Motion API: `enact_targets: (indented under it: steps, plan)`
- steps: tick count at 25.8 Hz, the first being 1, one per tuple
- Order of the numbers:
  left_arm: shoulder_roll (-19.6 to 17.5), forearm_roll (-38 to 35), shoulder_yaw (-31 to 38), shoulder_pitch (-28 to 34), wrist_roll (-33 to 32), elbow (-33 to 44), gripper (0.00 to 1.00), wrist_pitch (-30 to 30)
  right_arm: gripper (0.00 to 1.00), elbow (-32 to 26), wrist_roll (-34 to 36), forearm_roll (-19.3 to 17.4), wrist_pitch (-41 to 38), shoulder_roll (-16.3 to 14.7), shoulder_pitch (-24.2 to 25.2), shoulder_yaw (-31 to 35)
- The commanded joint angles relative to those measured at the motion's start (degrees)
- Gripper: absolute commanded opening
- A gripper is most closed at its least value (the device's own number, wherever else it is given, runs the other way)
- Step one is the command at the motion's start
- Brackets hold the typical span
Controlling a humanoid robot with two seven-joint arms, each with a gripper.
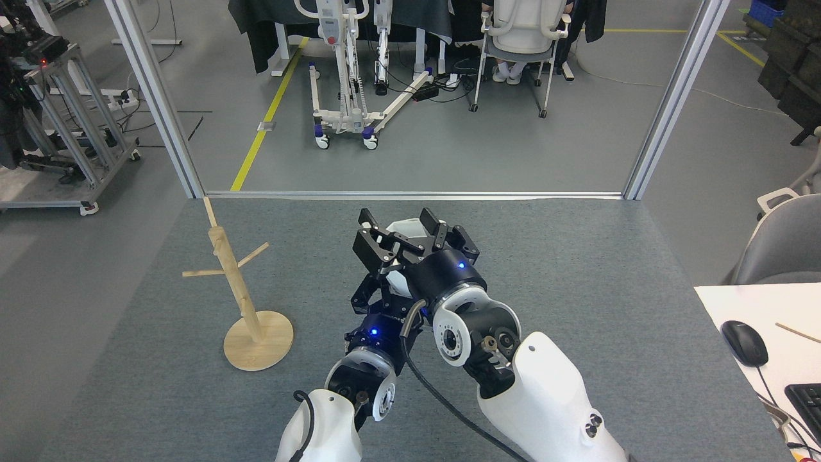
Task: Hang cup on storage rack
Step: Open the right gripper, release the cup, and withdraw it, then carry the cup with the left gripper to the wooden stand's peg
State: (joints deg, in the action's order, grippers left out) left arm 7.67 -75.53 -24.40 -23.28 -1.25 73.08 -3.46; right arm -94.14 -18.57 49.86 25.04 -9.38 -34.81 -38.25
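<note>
White cup (pixel 406 228) is at the left end effector (pixel 403 236), mid-bench. Wooden storage rack (pixel 238 289) stands well apart at nine o'clock, post upright. Left end effector (pixel 372 296), nearer the rack, is partly hidden; state unclear.

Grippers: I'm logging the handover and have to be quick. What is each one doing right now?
Left gripper: partly hidden under the right arm; cannot tell.
Right gripper: open and empty, lifted off the table.
</note>
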Motion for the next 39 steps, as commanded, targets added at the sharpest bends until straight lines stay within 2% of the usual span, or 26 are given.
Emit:
enact_targets:
  steps: [1, 6, 12, 18, 21, 25, 29, 32, 34, 36, 39]
  plan:
    - [-0.02, 0.03, 0.14, 0.42, 1.69, 0.4, 0.06, -0.05, 0.98, -1.14, 3.9, 0.06, -1.74, -0.11, -0.43, 1.51]
    - [-0.02, -0.06, 0.14, 1.3, 1.78, 1.19, 0.05, -0.05, 0.98, -1.22, 10.66, 0.06, -2.18, -0.64, -1.05, 4.68]
    - [-0.64, -0.23, 0.32, 3.68, 2.3, 4.79, 0.04, -0.23, 0.99, 0.45, 11.98, -0.03, -2.45, -4.6, -0.43, 11.09]
    - [-1.69, -0.67, 0.93, 11.06, 6.44, 11.39, 0.03, -1.02, 0.99, 10.11, 11.98, 1.29, -6.14, -7.58, 2.64, 19.18]
    - [-4.15, -0.76, 5.15, 17.65, 8.89, 16.48, 0.03, -1.9, 0.99, 15.91, 11.98, 5.95, -7.46, -8.9, 4.31, 21.2]
    - [-5.12, -1.02, 9.46, 24.07, 15.14, 19.21, 0.04, -4.01, 0.99, 20.57, 12.07, 12.89, -8.07, -9.69, 7.65, 24.1]
    - [-8.81, -1.29, 14.64, 27.76, 16.63, 19.65, 0.05, -4.71, 0.99, 21.36, 12.16, 19.22, -9.57, -10.13, 13.01, 27.09]
    - [-11.09, -1.46, 18.6, 28.46, 15.75, 19.03, 0.05, -4.8, 0.99, 21.1, 12.86, 27.13, -11.06, -10.66, 16.62, 28.67]
    - [-12.94, -1.73, 20.8, 28.9, 14.08, 18.51, 0.05, -4.8, 0.99, 20.84, 14.8, 31.08, -13.26, -10.31, 18.9, 32.36]
    - [-14.61, -2.34, 22.91, 29.34, 11.97, 18.51, 0.05, -4.89, 0.99, 20.13, 17.43, 31.44, -17.04, -10.22, 21.72, 35.62]
    - [-15.49, -5.42, 25.72, 29.34, 8.02, 18.51, 0.05, -4.89, 0.99, 19.25, 19.81, 31.35, -20.03, -10.31, 23.3, 38.34]
